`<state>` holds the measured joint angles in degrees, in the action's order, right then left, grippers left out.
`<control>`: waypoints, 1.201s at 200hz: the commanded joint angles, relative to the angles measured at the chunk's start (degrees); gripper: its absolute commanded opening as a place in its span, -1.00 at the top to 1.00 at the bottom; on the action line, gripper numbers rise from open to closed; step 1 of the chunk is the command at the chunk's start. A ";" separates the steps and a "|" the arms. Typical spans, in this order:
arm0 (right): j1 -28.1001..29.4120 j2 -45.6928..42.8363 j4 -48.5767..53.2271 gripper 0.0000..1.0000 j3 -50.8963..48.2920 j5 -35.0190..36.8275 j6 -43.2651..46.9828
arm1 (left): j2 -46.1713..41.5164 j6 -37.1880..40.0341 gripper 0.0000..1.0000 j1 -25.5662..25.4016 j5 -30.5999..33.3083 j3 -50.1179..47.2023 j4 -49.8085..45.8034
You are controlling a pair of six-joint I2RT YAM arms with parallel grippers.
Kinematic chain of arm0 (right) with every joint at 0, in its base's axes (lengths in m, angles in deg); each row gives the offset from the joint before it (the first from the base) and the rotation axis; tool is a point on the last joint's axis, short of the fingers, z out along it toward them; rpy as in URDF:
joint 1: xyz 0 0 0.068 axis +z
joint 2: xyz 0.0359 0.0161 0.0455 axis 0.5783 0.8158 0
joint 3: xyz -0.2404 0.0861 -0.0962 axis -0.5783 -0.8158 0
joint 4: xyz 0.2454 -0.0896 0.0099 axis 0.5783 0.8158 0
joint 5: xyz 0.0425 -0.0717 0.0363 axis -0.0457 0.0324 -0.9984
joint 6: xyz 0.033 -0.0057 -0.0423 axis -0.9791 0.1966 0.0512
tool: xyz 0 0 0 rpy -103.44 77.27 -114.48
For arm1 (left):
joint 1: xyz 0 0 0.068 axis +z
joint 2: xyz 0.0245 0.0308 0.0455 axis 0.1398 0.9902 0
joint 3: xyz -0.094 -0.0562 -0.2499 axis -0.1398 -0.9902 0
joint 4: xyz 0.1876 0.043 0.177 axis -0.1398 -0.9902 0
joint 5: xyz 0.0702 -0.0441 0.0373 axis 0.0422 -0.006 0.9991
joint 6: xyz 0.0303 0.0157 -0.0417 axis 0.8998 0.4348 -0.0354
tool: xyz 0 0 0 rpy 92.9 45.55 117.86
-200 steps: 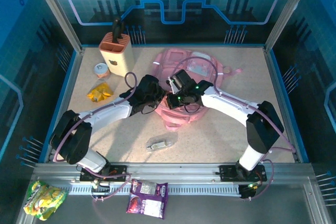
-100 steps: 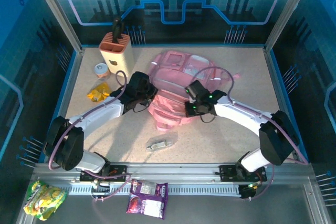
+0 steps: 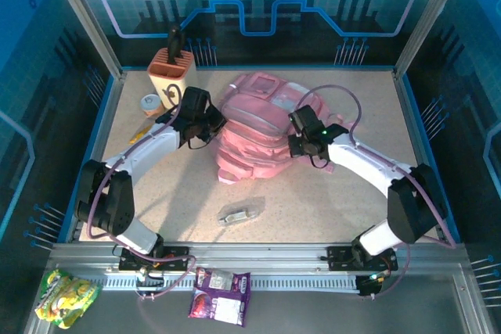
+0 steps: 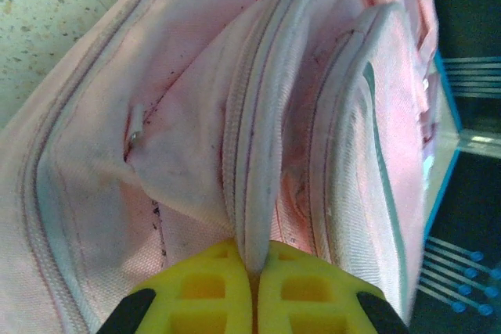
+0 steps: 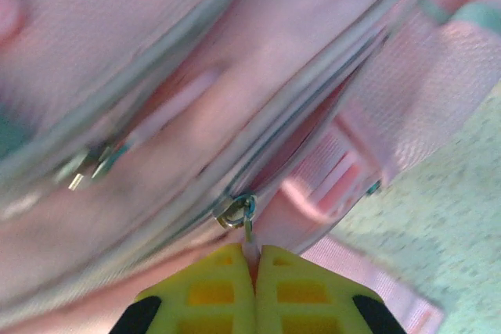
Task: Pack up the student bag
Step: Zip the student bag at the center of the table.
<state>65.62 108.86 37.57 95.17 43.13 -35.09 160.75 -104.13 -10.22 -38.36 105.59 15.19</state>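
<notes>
The student bag (image 3: 254,134) is bunched up in the middle of the table (image 3: 337,201), a little toward the far side, with its pockets facing up. The left gripper (image 4: 252,262) is reaching to the bag's left edge. Its yellow fingers are pressing together on a raised fold of pink fabric along a zipper line, so it is holding the bag there. The right gripper (image 5: 254,257) is reaching to the bag's right side, near the straps, and its jaws are pressing together on the lower end of a metal zipper pull (image 5: 241,215). A beige holder (image 3: 172,72) with a black handle in it is standing at the far left corner, and a small round container (image 3: 150,103) is sitting near it. A small clear object (image 3: 240,213) is lying on the table nearer to the arms, apart from the bag.
</notes>
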 commanded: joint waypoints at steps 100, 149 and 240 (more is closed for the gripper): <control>-8.08 3.12 -5.29 1.00 5.26 -5.12 5.31 | 0.53 16.55 1.00 5.61 -7.64 3.46 -3.36; -12.57 12.87 -2.64 1.00 13.21 -1.84 5.31 | 2.87 19.99 1.00 5.78 -4.78 6.52 -9.03; -10.69 7.41 -1.08 -0.14 10.69 -30.63 -12.42 | -8.72 12.22 -0.30 -11.40 10.87 -0.75 -8.79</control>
<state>57.25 110.52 34.09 103.30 20.42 -40.51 155.33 -87.85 -16.17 -37.05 106.59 7.35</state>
